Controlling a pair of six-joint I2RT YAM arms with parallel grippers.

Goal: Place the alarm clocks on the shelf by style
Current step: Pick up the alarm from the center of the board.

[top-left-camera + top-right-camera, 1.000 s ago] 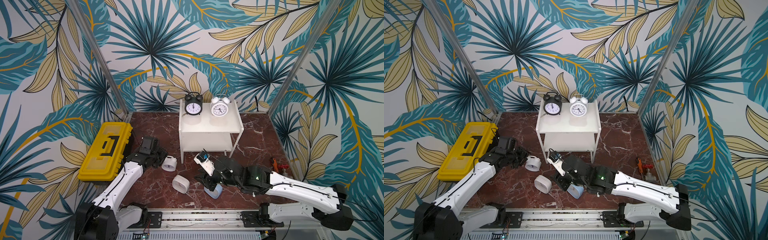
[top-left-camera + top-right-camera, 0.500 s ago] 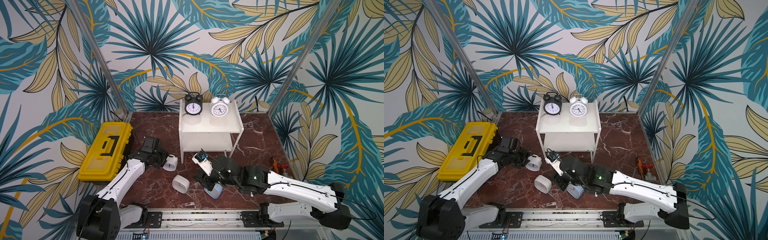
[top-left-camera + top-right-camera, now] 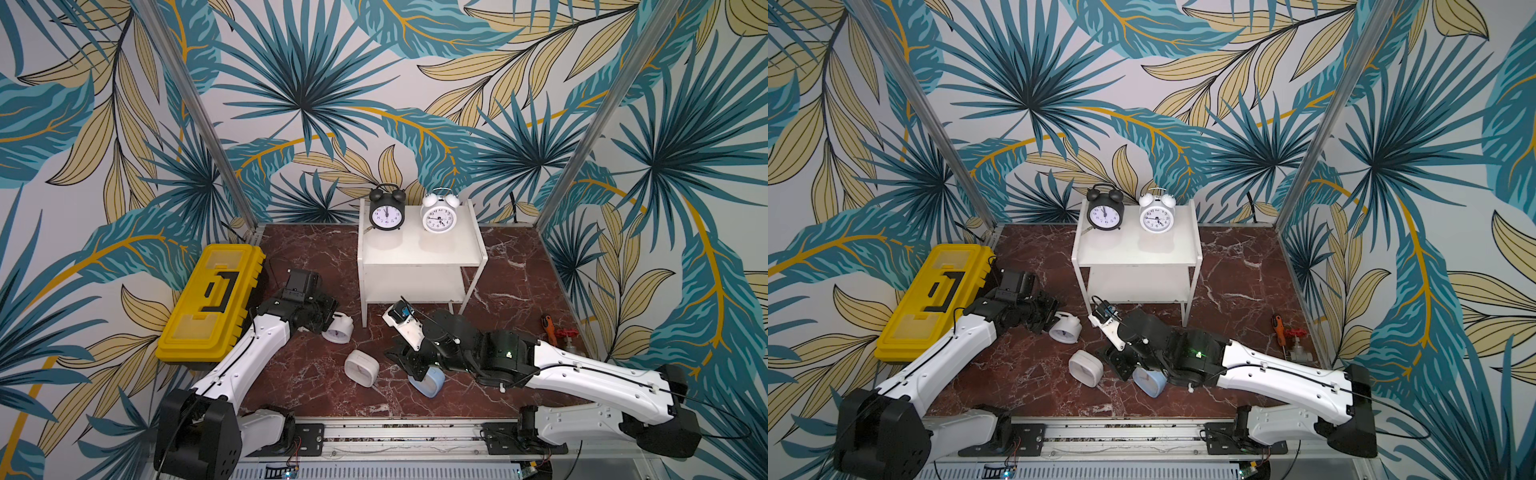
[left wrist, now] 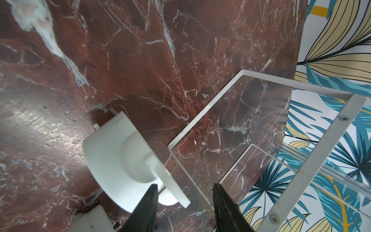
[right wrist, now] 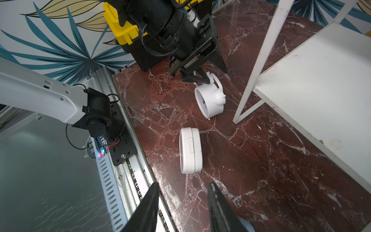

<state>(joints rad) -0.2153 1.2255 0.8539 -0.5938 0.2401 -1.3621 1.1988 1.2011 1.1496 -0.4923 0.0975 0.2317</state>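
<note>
Shelf: small white two-tier shelf unit (image 3: 419, 249) at the back of the dark red marble table (image 3: 316, 266). Its top board carries two clocks upright, side by side and apart: black round twin-bell alarm clock (image 3: 386, 210) and white round twin-bell alarm clock (image 3: 437, 214). The lower board is bare as far as the top views show.

On the table in front of the shelf:
- Second white round twin-bell alarm clock (image 5: 210, 100), tipped over just beside the shelf's front leg.
- White rounded-square alarm clock (image 3: 361, 368), between the two arms, touching nothing.
- Light blue rounded-square alarm clock (image 3: 430, 380), partly hidden under the right arm's wrist.

Left claw (image 4: 185, 185): jaws apart, set around the tipped clock's top handle. One finger (image 5: 195, 79) sits at the handle, with no pinch visible.

Right claw (image 5: 183, 185): jaws apart, only bare table between them. The blue clock lies outside one finger.

Yellow plastic toolbox (image 3: 212, 299) sits closed on the left arm's side. A small red valve (image 3: 566, 336) lies by the opposite wall.
</note>
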